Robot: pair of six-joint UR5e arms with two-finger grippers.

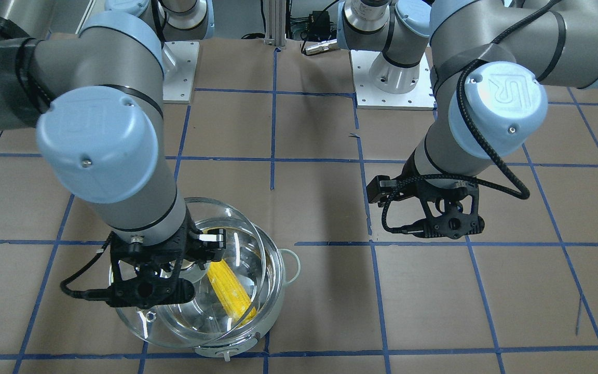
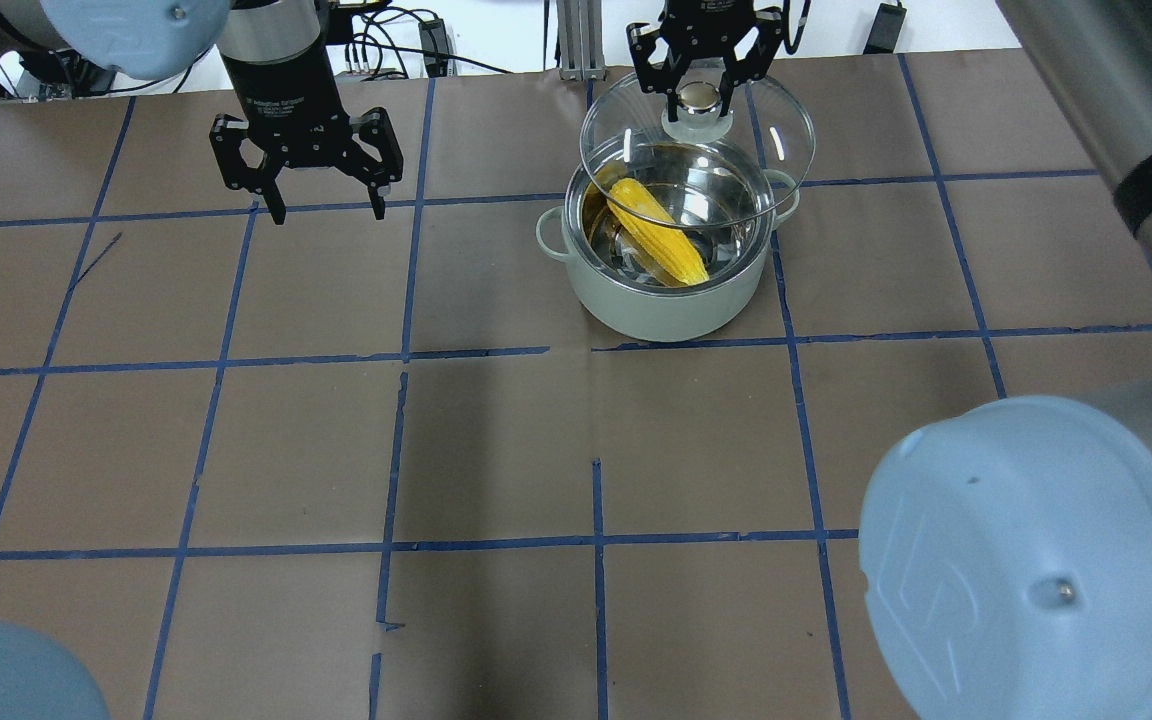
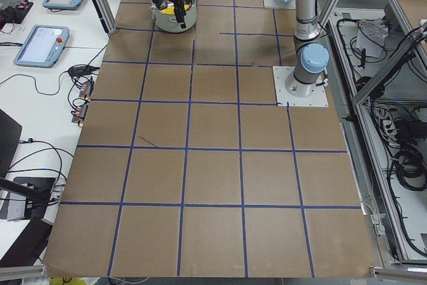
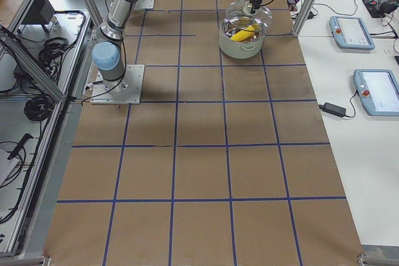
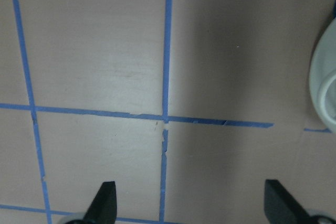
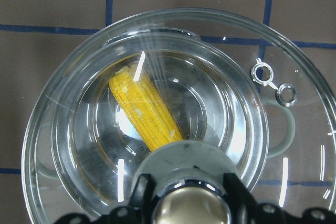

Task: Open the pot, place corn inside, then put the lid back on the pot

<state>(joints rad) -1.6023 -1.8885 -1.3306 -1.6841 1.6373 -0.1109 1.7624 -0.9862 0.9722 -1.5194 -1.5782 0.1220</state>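
Note:
The pot (image 2: 671, 305) stands on the table at the far right of centre, with the corn (image 2: 658, 232) lying slanted inside it. My right gripper (image 2: 701, 100) is shut on the silver knob of the glass lid (image 2: 786, 140). It holds the lid tilted just above the pot, shifted towards the far rim. In the right wrist view the corn (image 6: 144, 111) shows through the lid (image 6: 52, 145). My left gripper (image 2: 329, 212) is open and empty above the table, well to the left of the pot. The left wrist view shows only the pot's edge (image 5: 323, 87).
Brown paper marked with a blue tape grid (image 2: 496, 450) covers the table. The arm bases (image 1: 395, 78) stand on white plates at the robot's side. Operator tablets (image 4: 352, 29) lie on a side bench beyond the table.

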